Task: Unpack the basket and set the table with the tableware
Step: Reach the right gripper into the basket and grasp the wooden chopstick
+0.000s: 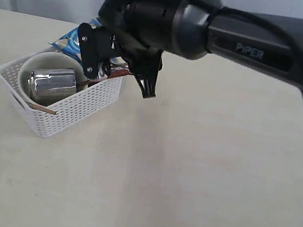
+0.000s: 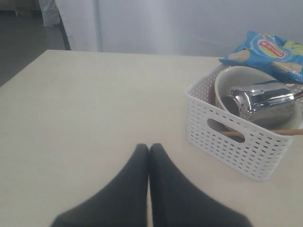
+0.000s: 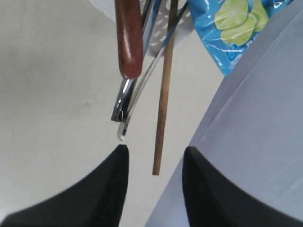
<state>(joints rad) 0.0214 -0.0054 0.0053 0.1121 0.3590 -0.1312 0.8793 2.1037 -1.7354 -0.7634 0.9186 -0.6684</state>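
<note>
The white basket (image 1: pixel 76 110) stands on the table (image 1: pixel 186 183) at the left. It holds a cream bowl (image 1: pixel 40 63) with a shiny steel cup (image 1: pixel 51 84) lying in it. A chopstick (image 2: pixel 265 133) rests across the near wall. My right gripper (image 1: pixel 120 82) hovers at the basket's far right corner, open with nothing between its fingers. Just ahead of my right gripper (image 3: pixel 156 152) stick out a dark red spoon handle (image 3: pixel 129 38), steel cutlery handles (image 3: pixel 124 101) and a wooden chopstick (image 3: pixel 163 94). My left gripper (image 2: pixel 148 149) is shut and empty over bare table, beside the basket (image 2: pixel 236 142).
A blue chip bag (image 1: pixel 74 36) lies against the basket's far side, also seen as the chip bag (image 2: pixel 267 49) and the chip bag (image 3: pixel 232 28). The right arm (image 1: pixel 256 46) stretches across the upper table from the right. A pale wall stands behind the table.
</note>
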